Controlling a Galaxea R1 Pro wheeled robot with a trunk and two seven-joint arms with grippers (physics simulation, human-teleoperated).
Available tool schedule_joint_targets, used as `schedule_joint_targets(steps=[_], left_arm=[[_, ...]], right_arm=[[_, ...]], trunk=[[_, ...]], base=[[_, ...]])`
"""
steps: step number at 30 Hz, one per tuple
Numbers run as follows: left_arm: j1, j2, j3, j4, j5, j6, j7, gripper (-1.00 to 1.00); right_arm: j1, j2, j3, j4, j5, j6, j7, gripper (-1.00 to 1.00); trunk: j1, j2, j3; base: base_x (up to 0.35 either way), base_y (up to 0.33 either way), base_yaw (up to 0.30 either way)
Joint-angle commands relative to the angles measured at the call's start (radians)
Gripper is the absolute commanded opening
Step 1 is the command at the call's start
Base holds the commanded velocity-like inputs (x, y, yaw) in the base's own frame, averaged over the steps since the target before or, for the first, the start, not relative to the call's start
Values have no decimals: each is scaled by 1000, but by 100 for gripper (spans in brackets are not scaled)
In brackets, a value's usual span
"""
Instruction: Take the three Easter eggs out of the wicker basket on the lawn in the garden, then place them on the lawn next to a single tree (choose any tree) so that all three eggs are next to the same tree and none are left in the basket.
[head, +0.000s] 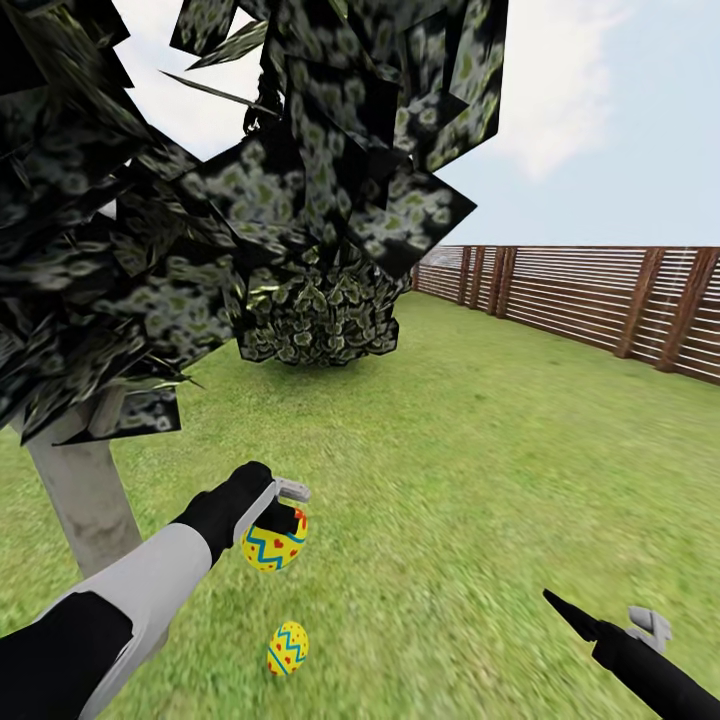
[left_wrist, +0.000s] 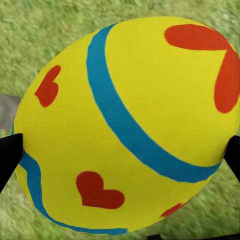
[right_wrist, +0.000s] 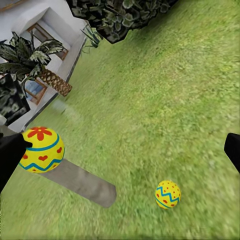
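While one egg (head: 288, 648) lies on the lawn (head: 470, 480) near the tree (head: 85, 490), the left gripper (head: 285, 510) grips a second egg (head: 274, 543); the right gripper (head: 600, 625) hangs wide and empty, a third egg unseen.

Your left arm reaches forward, its left gripper (head: 276, 518) clamped on an Easter egg (head: 274, 541) held above the lawn (head: 480, 480). Your right gripper (head: 600, 626) sits low at the right, fingers spread, holding nothing.
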Motion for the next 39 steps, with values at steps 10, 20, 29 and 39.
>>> schedule_joint_targets(steps=[10, 20, 29, 39], left_arm=[[-1, 1, -5, 0, 5, 3, 1, -100], [-1, 1, -4, 3, 4, 0, 1, -100], [-2, -1, -5, 45, 4, -10, 1, -100], [-3, -4, -5, 49, 4, -25, 1, -100]], right_arm=[[0, 1, 2, -1, -6, 7, -3, 100], [1, 1, 2, -1, -3, 3, -4, 100], [1, 2, 11, -1, -2, 4, -8, 100], [0, 4, 12, -1, -1, 4, -9, 100]], trunk=[[39, -71, -33], [77, -141, -64], [111, -204, -92], [150, -274, -123]], base=[[0, 0, 0], [0, 0, 0], [0, 0, 0], [0, 0, 2]])
